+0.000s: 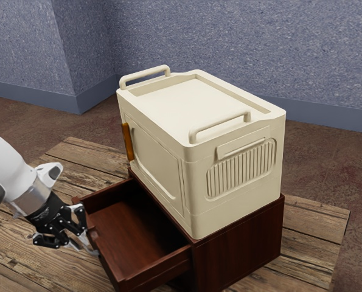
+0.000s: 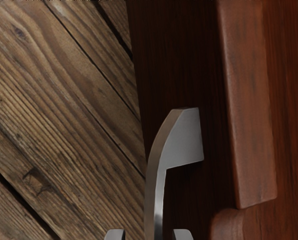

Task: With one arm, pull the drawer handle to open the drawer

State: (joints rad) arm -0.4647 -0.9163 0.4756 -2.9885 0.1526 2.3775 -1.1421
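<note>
A black gripper (image 2: 149,234), fingers spread apart, has the silver handle (image 2: 155,200) between them and the well-opened drawer (image 1: 127,234) just beyond, so any last pull should run gently, straight back toward the arm.

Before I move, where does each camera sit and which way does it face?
Exterior view: at the arm's side, looking down on the open drawer and cream box; arm and gripper show.
Wrist view: on my hand, facing the metal handle; two fingertips show.
Both share the drawer and wooden table.
</note>
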